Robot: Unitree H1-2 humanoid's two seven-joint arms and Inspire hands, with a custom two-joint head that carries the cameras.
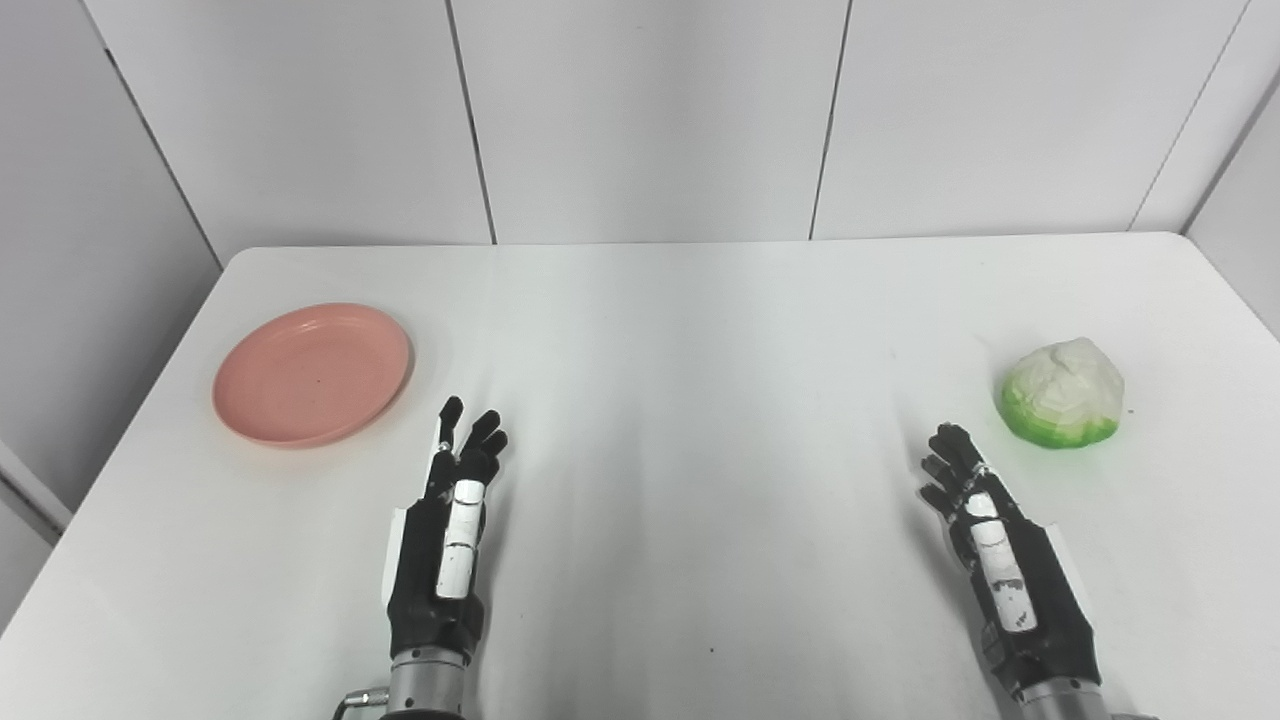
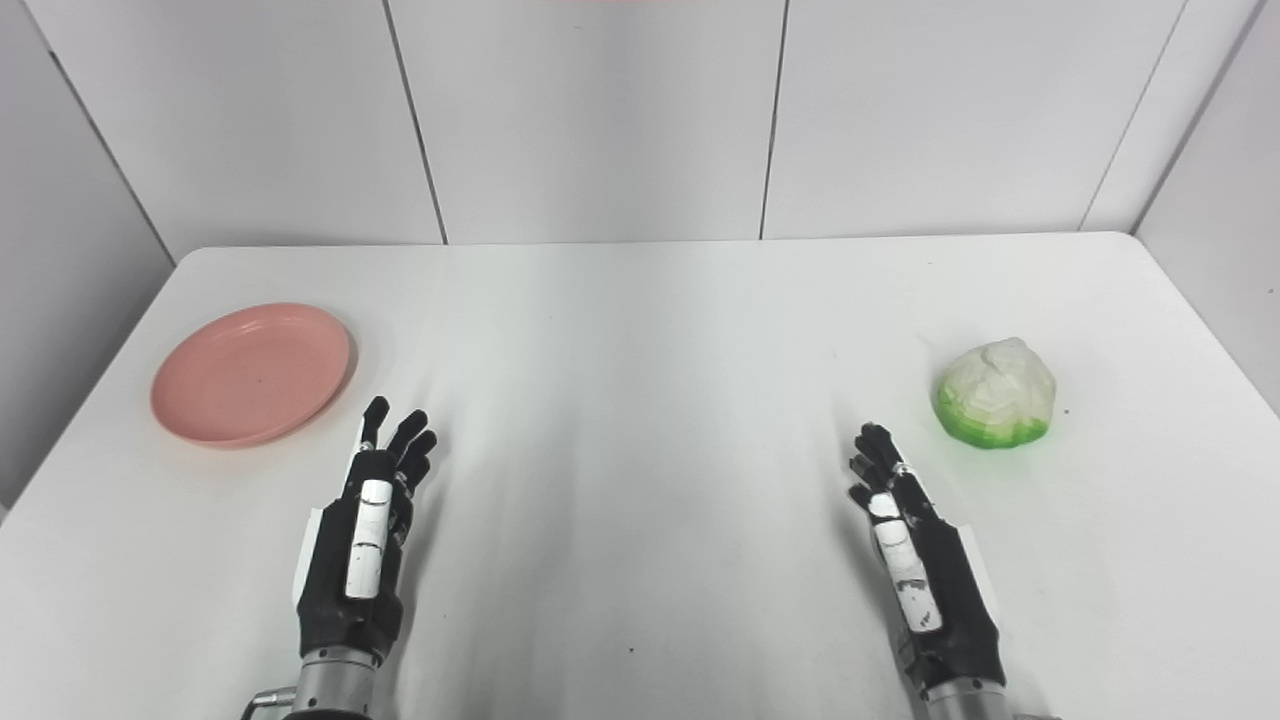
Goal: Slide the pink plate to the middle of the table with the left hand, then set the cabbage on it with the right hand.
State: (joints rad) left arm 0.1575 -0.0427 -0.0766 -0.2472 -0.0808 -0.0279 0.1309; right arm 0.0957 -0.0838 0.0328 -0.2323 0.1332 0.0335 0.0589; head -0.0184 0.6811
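Hands first: the left hand (image 1: pixel 447 540) sits low in the frame, left of centre, held edge-on above the table (image 1: pixel 680 420) with its fingers (image 1: pixel 478 440) stretched forward and only slightly spread, so it is open and holds nothing. Whether its underside touches the table cannot be told. The right hand (image 1: pixel 1000 545) is low at the right of the frame, likewise edge-on, fingers extended toward the upper left and close together with a slight curl at the tips; it too is empty and unclenched. The plate (image 1: pixel 312 374), pink and round with a shallow rim, lies flat at the left side of the frame, near the table's left edge, up and to the left of the left hand and clearly apart from its fingertips. The cabbage (image 1: pixel 1064 394), pale white on top and bright green around its base, rests on the table at the right side of the frame, just beyond the right hand's fingertips and a little to their right, with a gap between them. Plate and cabbage are well apart, with bare table between. Behind the table stand plain panelled walls (image 1: pixel 650 120).
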